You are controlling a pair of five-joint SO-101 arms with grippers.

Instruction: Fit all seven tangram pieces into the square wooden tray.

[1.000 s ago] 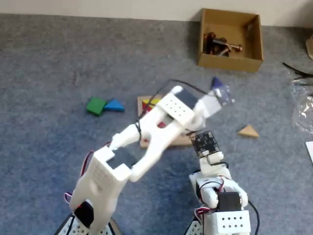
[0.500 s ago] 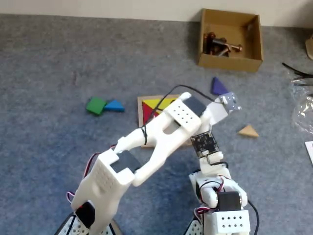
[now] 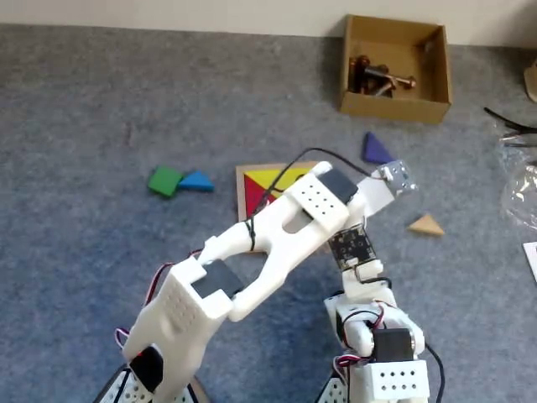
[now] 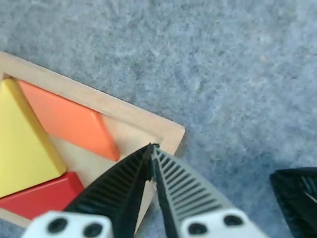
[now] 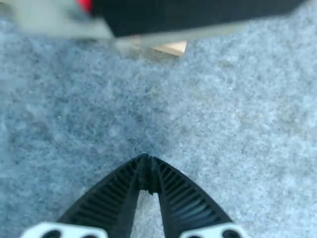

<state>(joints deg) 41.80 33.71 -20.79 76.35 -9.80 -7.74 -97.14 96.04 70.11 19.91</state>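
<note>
1. Grey carpet (image 3: 84, 126): a fuzzy, matted covering that lies under the tray on every side.
2. Left arm (image 3: 252, 252): white plastic shell, which you see stretched diagonally over the tray. Its left gripper (image 4: 151, 151) has black ribbed jaws pressed together with nothing between them, and the tips sit above one tray corner.
3. Right arm (image 3: 369, 336): folded low on the near side of the tray. The ribbed jaws of the right gripper (image 5: 147, 173) meet tip to tip, hold nothing, and are above bare carpet.
4. Cardboard box (image 3: 390, 107): brown and open-topped, well beyond the tray and to its right.
5. Square wooden tray (image 4: 124, 111): pale raised rim with a smooth floor, partly filled.
6. Yellow triangle (image 4: 22, 144): flat, inside the tray.
7. Red piece (image 4: 42, 193): inside the tray, touching the yellow edge.
8. Orange piece (image 4: 69, 121): slanted four-sided slab along the tray rim.
9. Green square (image 3: 164, 180): on the carpet left of the tray.
10. Blue triangle (image 3: 196, 180): between the green square and the tray.
11. Purple triangle (image 3: 376, 149): right of the tray, on its far side.
12. Tan triangle (image 3: 426, 224): bare wood, well to the right of the tray.
</note>
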